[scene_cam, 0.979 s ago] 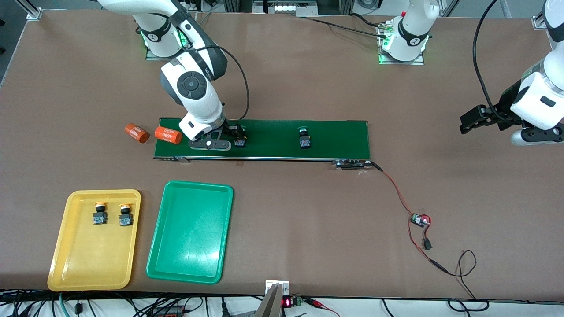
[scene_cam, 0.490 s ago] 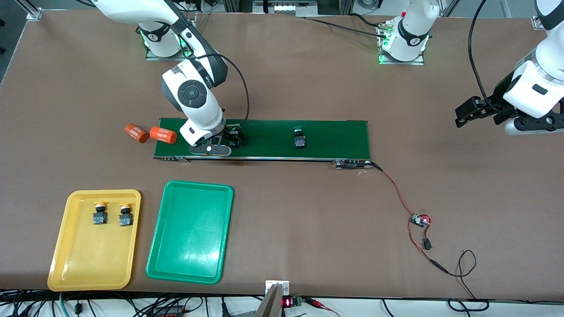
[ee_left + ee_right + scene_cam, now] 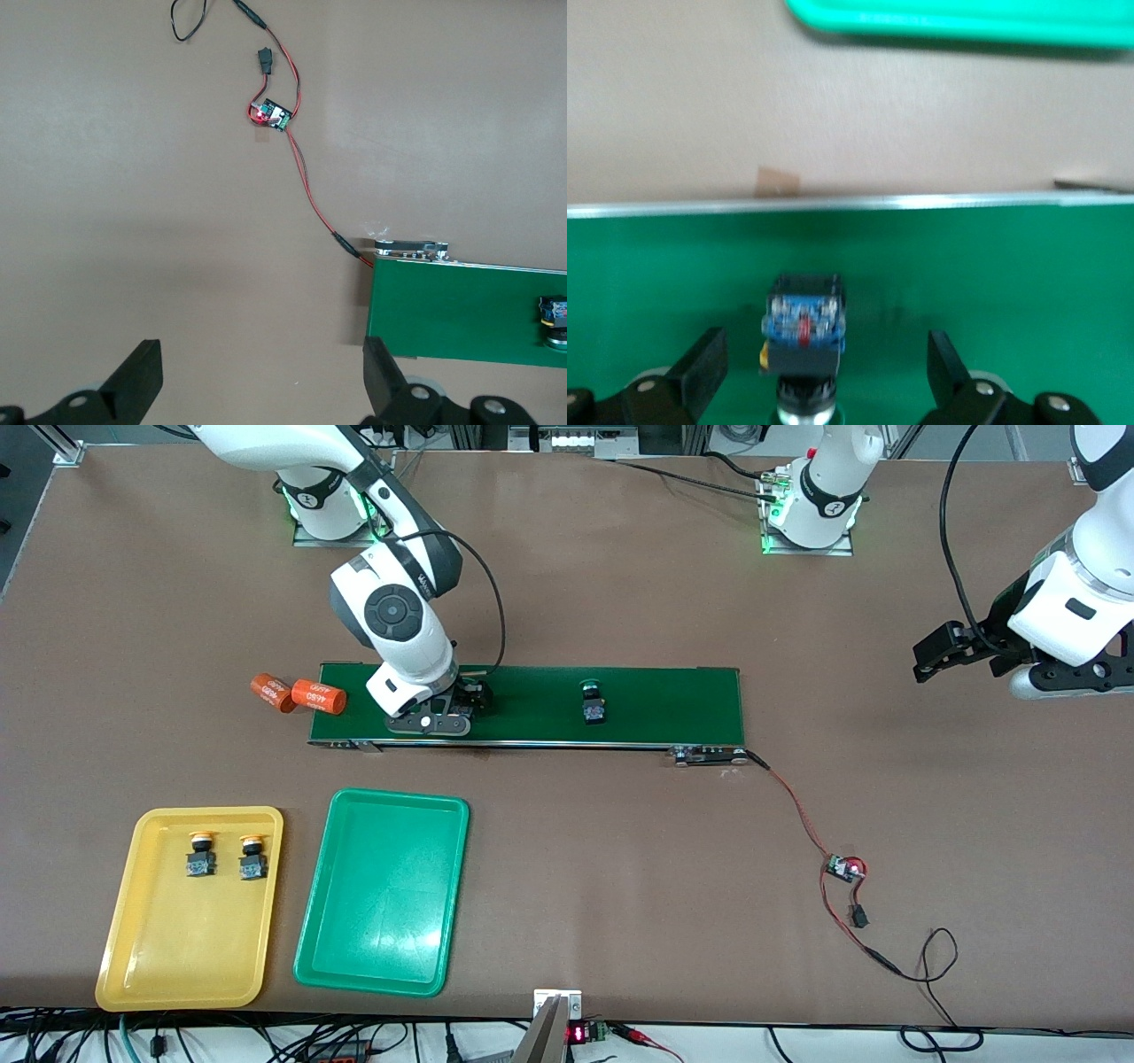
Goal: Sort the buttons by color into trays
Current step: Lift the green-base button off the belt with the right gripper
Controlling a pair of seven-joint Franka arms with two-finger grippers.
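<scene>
You see the long dark-green conveyor belt (image 3: 532,704), flat and matte. The yellow tray (image 3: 133,965) and green tray (image 3: 390,965) are smooth, glossy plastic with rounded corners. Half of the sorting looks done: two yellow-capped buttons (image 3: 201,854) lie in the yellow tray, while the green tray holds nothing. One green-capped button (image 3: 803,332) sits on the belt between the spread fingers of the right gripper (image 3: 824,376), not yet pinched. The other green button (image 3: 592,702) waits on the belt, nearer to the left arm's end. The left gripper (image 3: 261,381), also spread, hangs waiting over bare table.
</scene>
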